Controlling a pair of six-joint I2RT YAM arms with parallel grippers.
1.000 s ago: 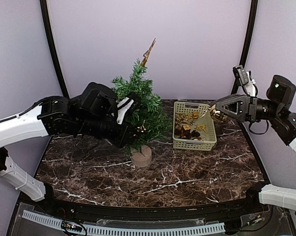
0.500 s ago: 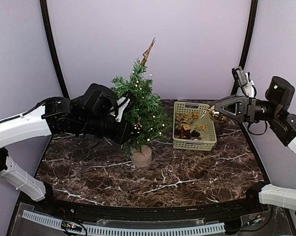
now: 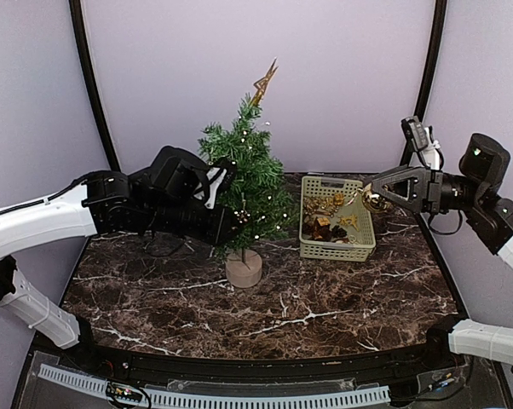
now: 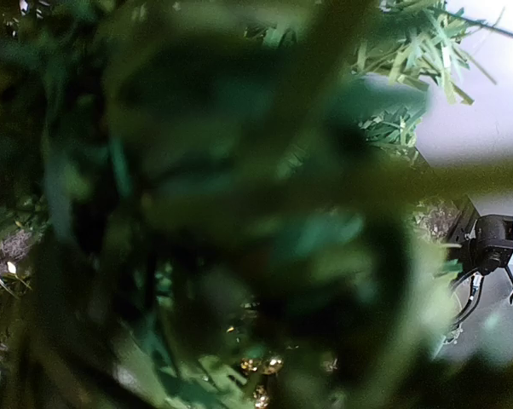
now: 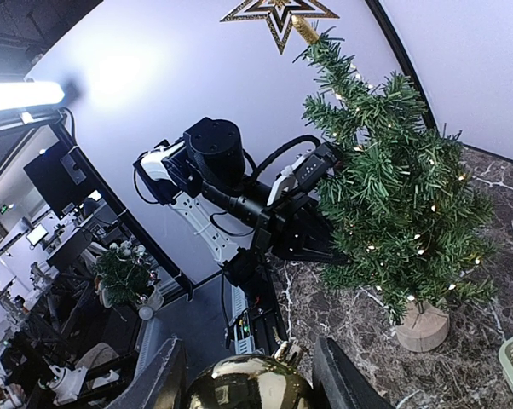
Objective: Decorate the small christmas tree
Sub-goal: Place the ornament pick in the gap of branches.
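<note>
The small christmas tree [image 3: 250,183] stands on its tan stump base [image 3: 243,269] mid-table, with tiny lights lit and a gold star [image 3: 264,82] on top. My left gripper [image 3: 232,223] is buried in the tree's lower left branches. In the right wrist view its dark fingers [image 5: 325,251] taper together into the needles of the tree [image 5: 393,196]. The left wrist view is filled with blurred green needles [image 4: 239,170] and a few small gold beads [image 4: 261,366]. My right gripper [image 3: 374,198] hovers above the basket's right edge, shut on a shiny gold ball ornament [image 5: 250,385].
A pale green basket [image 3: 337,252] holding several gold and brown ornaments sits right of the tree. The dark marble tabletop [image 3: 325,315] spreads in front. Black frame posts [image 3: 95,102] rise at the back corners against the lilac wall.
The tree has tipped a little further to the right, and its star has moved right and up. The left gripper has shifted slightly right within the branches. The right arm has barely moved.
</note>
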